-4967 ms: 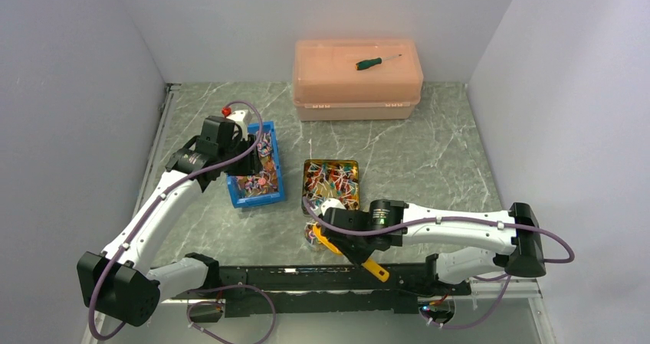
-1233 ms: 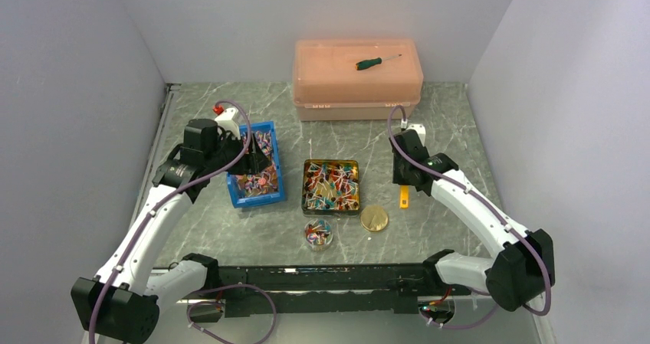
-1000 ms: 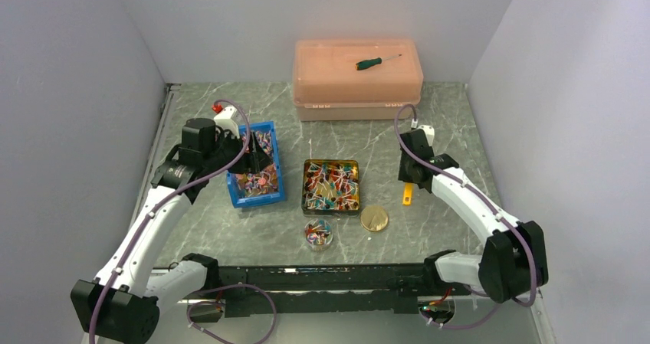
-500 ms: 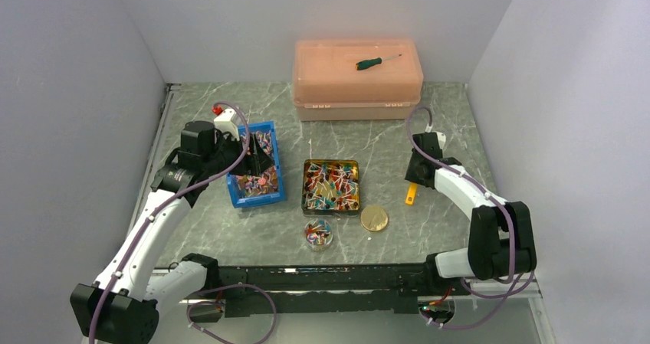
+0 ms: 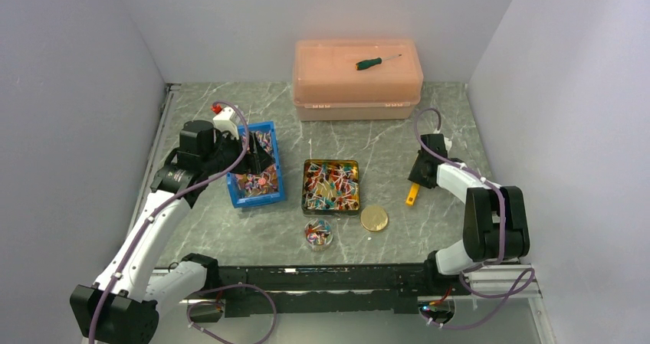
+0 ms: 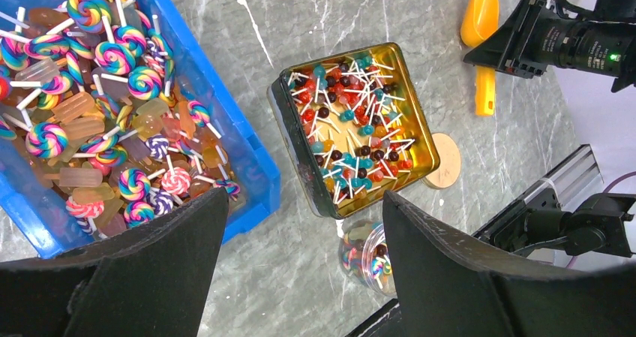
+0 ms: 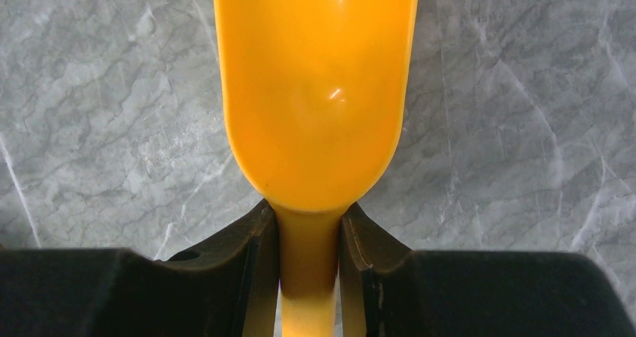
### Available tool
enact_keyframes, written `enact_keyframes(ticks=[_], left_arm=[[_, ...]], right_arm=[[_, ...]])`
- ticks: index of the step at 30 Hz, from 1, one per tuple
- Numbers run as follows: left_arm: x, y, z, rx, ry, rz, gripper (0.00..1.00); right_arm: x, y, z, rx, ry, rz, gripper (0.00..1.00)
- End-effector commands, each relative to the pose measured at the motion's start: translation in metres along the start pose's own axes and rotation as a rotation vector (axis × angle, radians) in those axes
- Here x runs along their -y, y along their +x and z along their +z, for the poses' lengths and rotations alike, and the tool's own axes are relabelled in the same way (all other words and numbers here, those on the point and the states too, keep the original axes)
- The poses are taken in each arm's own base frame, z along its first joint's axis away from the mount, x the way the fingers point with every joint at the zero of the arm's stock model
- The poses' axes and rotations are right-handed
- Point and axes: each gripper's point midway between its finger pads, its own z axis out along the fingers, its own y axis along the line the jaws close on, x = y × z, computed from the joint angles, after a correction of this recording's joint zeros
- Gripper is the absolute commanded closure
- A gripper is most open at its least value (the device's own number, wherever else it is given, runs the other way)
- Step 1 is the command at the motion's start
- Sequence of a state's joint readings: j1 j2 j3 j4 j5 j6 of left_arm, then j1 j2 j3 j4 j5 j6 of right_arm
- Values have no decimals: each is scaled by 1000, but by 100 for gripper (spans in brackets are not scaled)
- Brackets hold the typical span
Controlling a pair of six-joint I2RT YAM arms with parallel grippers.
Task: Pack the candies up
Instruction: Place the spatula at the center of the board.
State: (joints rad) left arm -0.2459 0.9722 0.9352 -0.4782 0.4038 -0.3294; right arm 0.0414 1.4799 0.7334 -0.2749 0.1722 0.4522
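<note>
- Left claw [image 6: 304, 202] gapes wide above the blue bin's [image 6: 251, 157] edge, holding nothing.
- Right claw [image 7: 309, 236] pinches the orange scoop's [image 7: 315, 89] handle, well right of the gold tin [image 6: 300, 160] of candies [image 6: 352, 119].

I've swung my right gripper [image 5: 419, 177], clamped on the orange plastic scoop [image 7: 315, 89], from front centre out to the grey marble table's [image 5: 368, 141] right side; my left gripper [image 5: 257, 160] has spread wider.

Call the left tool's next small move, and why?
Probably lower the left tool into the blue bin and close on one of the candies. Its fingers stand open and empty over the bin, while the right tool is occupied, shut on the handle of the orange scoop.
</note>
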Motion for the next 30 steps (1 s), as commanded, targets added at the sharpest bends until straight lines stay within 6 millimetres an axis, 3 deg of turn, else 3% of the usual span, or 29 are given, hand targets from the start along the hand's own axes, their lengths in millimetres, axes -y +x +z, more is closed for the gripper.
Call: enact_keyframes(ticks=[1, 8, 17, 24, 30], left_arm=[[7, -8, -4, 39, 34, 35, 19], [8, -9, -5, 43, 40, 36, 19], [11, -9, -5, 38, 57, 31, 19], [13, -9, -5, 41, 63, 30, 18], [14, -9, -6, 43, 71, 29, 13]], right_arm=[[-4, -13, 6, 41, -19, 40, 95], [1, -13, 9, 32, 2, 47, 65], [-2, -25, -4, 46, -12, 42, 39], [-8, -54, -40, 119, -46, 27, 31], [-12, -60, -68, 142, -91, 22, 27]])
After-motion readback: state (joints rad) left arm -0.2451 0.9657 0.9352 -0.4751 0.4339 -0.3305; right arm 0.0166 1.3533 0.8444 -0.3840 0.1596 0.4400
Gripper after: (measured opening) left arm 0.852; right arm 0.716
